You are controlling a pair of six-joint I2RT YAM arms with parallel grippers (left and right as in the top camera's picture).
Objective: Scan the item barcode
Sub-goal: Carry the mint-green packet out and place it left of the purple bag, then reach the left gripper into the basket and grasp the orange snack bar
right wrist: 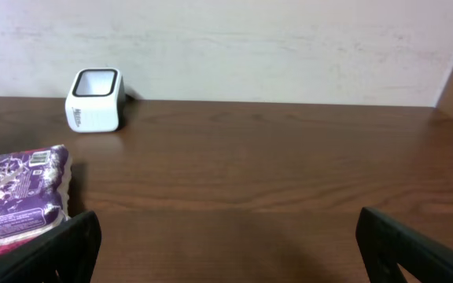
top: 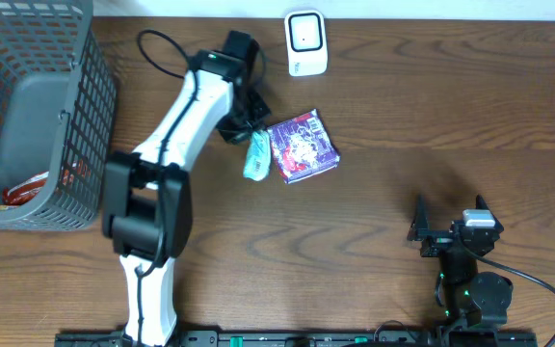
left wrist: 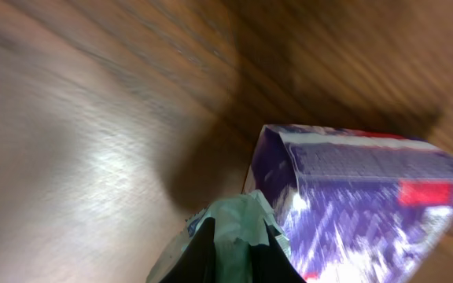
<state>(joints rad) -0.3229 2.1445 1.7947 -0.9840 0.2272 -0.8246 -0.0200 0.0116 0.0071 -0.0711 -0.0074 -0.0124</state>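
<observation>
1. The small white box-shaped scanner sits at the far edge of the brown wooden surface, and from the right wrist view its window looks to face upward.
2. The pale green crinkly plastic packet is on the robot's side of the scanner and a bit to its left. Its long axis runs roughly front to back. It's right up against a purple printed snack packet, but I can't tell if they overlap.
3. So the scanner is ahead and slightly right of the green packet. My guess is the next move is to let the green packet go on the table, next to the purple one. I can't see a barcode on it from any view.
4. The left arm is by far the nearer one. The left tool is pinched tight on the green packet's far edge, with the wrapper bunched between the dark fingers.
5. The right tool sits well off from the scanner, near the robot. It's spread wide and holding nothing.
</observation>
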